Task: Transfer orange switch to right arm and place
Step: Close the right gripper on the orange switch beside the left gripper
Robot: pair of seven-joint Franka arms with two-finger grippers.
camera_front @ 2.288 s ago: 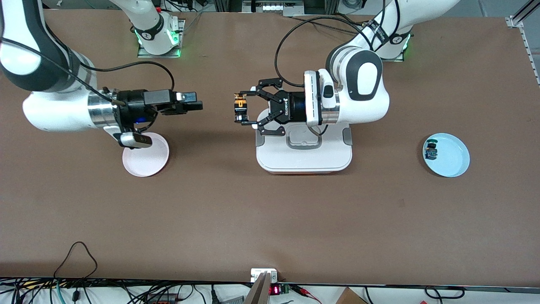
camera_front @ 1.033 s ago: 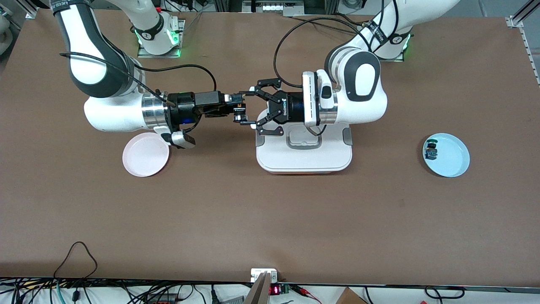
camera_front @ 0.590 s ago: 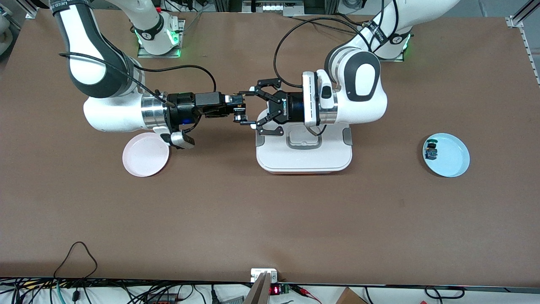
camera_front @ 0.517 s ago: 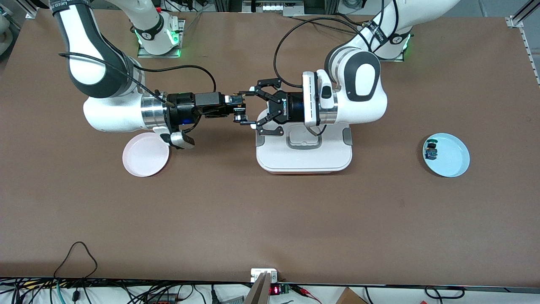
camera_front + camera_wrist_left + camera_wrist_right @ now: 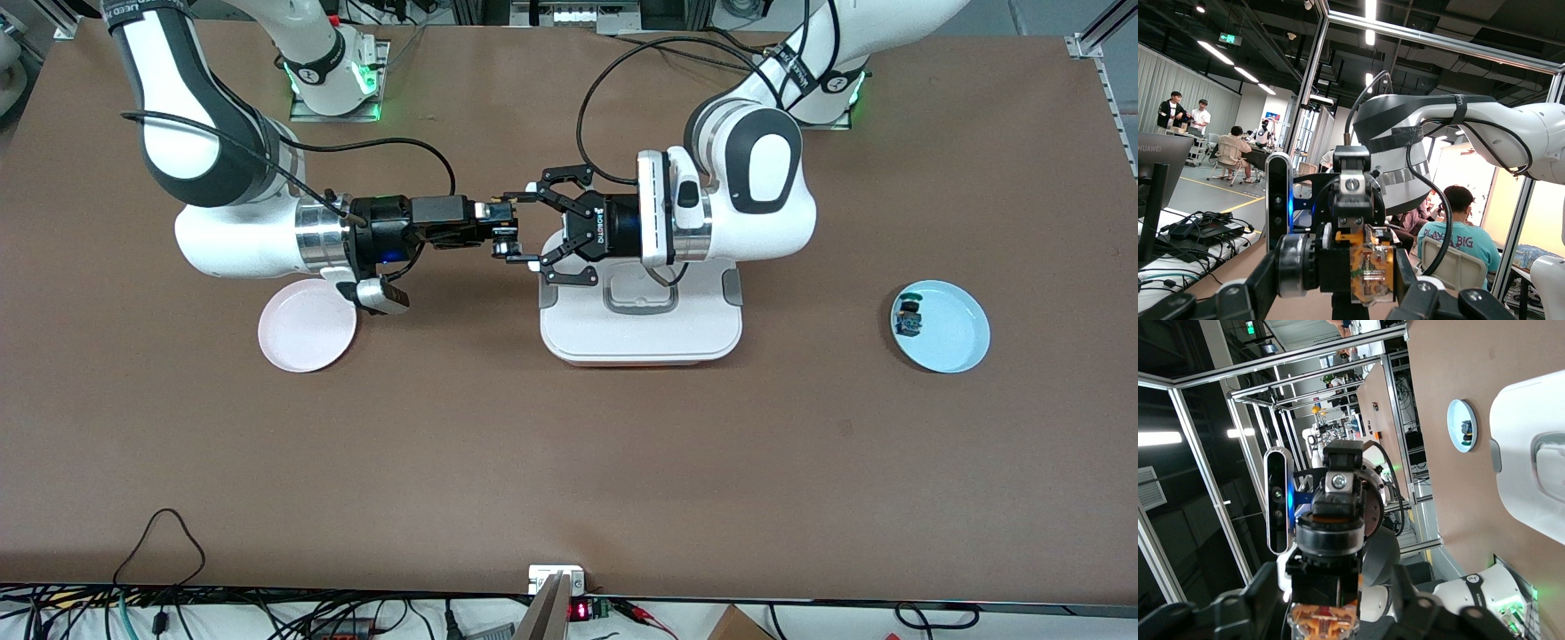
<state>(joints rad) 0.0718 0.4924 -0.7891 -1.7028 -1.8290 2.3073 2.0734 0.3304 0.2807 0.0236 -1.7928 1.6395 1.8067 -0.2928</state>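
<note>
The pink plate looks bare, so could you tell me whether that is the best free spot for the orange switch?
Probably: the pink plate holds nothing. The blue plate already carries a blue-and-green switch. The table nearer the camera is open. It is crowded where the left gripper and right gripper meet around the orange switch.

We see the orange switch (image 5: pixel 505 233), black-bodied with orange-brown parts, held in mid-air over the table between the right arm (image 5: pixel 240 231) and the opposing arm's gripper.
</note>
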